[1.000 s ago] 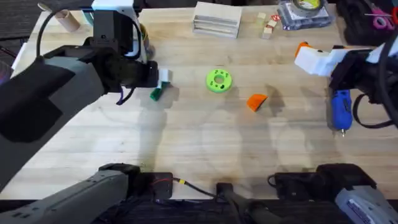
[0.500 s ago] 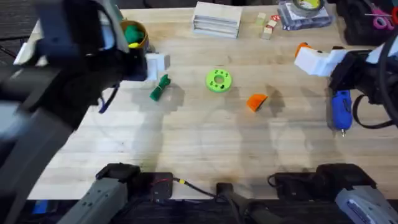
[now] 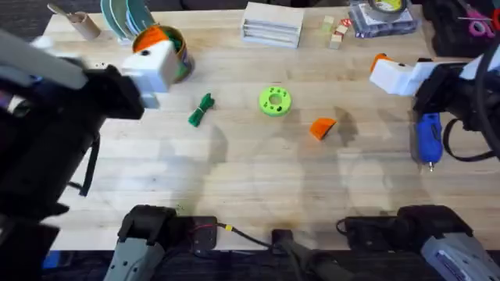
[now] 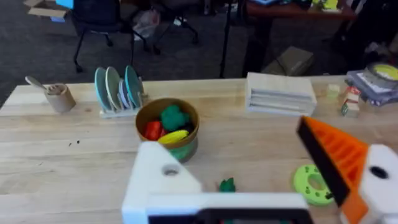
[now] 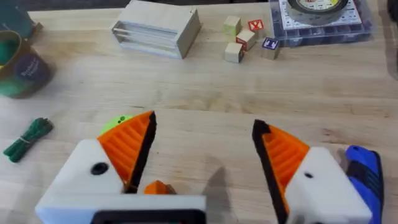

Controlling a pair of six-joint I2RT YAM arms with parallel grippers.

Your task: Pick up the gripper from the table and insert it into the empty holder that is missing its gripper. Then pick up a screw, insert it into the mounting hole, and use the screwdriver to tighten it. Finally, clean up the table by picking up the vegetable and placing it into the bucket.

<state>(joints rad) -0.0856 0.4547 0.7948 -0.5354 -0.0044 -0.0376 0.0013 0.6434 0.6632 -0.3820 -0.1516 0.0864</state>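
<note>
Even, bright light is falling from above onto my pale wooden table [image 3: 258, 179], casting soft shadows beside objects. My left arm is showing large, dark and smeared with blur. My white fingers [image 4: 163, 180] are looking soft up close.

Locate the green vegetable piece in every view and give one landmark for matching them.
Overhead: the vegetable lies on the table, between the bucket and the lime-green disc.
Left wrist: a small part of it shows in front of the bucket.
Right wrist: it lies at the picture's left edge.
Shared landmark: the bucket, also in the right wrist view.
</note>
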